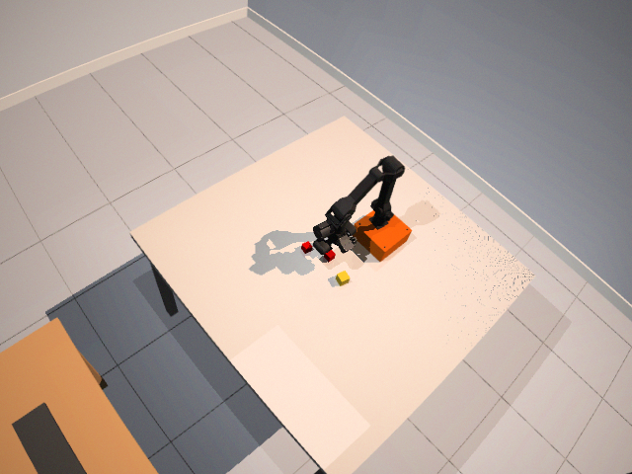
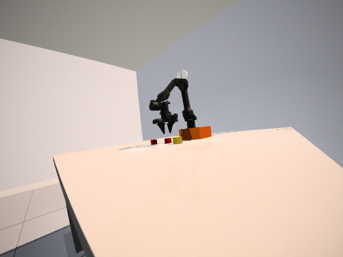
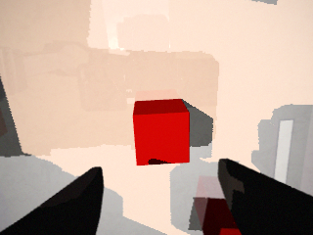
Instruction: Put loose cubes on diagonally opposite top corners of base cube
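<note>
Two small red cubes [image 1: 306, 247] [image 1: 329, 255] [image 2: 153, 142] [image 2: 167, 140] lie on the table, a short way apart. A slightly larger yellow cube [image 1: 342, 277] [image 2: 177, 140] stands nearer the front. My gripper [image 1: 335, 248] [image 2: 165, 130] [image 3: 160, 170] is open and empty. It points down and hangs a little above the red cubes. In the wrist view one red cube [image 3: 161, 131] sits just ahead of the gap between the fingers. The other red cube [image 3: 215, 217] is at the lower right, partly hidden by the right finger.
The arm stands on an orange base block [image 1: 383, 237] [image 2: 195, 133] just behind the cubes. The pale table [image 1: 408, 326] [image 2: 193, 193] stretches wide around them. A second wooden table [image 1: 45, 403] stands on the floor at the lower left.
</note>
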Available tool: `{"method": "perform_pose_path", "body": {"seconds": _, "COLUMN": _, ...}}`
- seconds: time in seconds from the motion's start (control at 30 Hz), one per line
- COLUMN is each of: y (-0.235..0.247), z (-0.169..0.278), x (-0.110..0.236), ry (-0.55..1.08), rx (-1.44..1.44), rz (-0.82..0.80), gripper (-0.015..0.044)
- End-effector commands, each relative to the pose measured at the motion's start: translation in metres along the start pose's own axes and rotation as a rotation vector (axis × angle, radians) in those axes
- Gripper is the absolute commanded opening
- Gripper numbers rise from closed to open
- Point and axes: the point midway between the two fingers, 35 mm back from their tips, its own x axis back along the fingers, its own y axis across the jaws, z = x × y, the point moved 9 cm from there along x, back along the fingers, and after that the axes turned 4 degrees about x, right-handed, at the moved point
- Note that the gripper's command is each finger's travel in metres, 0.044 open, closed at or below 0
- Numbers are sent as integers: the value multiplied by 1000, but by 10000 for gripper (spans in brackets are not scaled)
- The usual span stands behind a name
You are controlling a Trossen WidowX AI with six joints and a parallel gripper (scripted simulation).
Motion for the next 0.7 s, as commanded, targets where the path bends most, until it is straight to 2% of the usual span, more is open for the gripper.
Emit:
{"method": "perform_pose_path", "body": {"seconds": 0.0, "y": -1, "z": 0, "x": -7, "ry": -3, "rx": 7, "rz": 12, "gripper": 265}}
{"method": "perform_pose_path", "body": {"seconds": 0.67, "y": -1, "z": 0, "x": -39, "ry": -3, "rx": 7, "rz": 11, "gripper": 265}}
